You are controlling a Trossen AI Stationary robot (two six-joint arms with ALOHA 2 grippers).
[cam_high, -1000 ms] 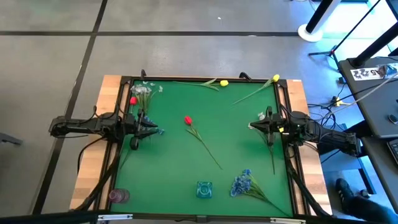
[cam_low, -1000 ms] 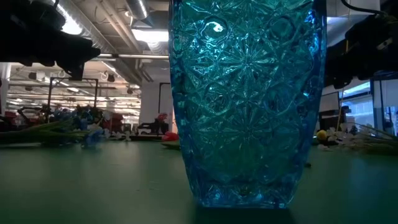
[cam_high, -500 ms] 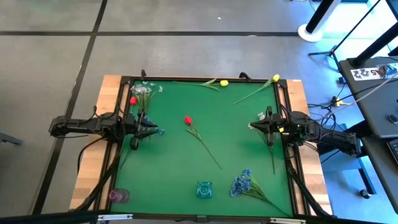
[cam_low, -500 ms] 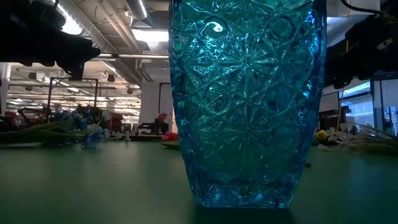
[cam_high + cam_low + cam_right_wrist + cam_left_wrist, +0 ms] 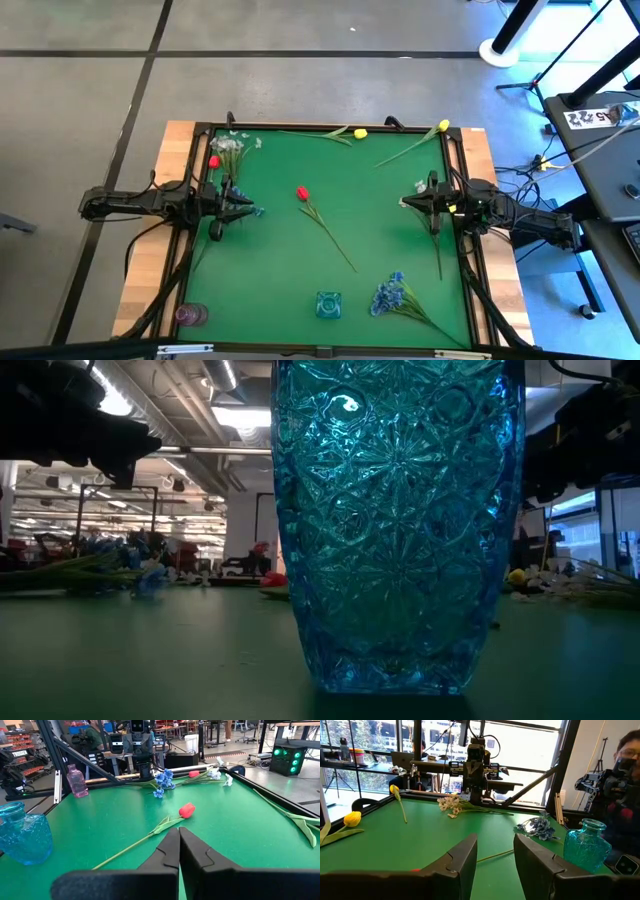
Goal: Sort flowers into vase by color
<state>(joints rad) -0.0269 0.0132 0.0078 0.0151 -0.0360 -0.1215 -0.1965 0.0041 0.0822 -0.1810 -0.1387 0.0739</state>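
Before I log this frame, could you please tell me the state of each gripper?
Left gripper: open, holding nothing, at the table's left edge.
Right gripper: shut, holding nothing, at the right edge.

A robotics lab or workshop is indicated: a green-topped surface (image 5: 330, 250) framed in black rails is seen on a concrete floor (image 5: 300, 60), with computers (image 5: 287, 755) and equipment racks (image 5: 20, 760) beyond.
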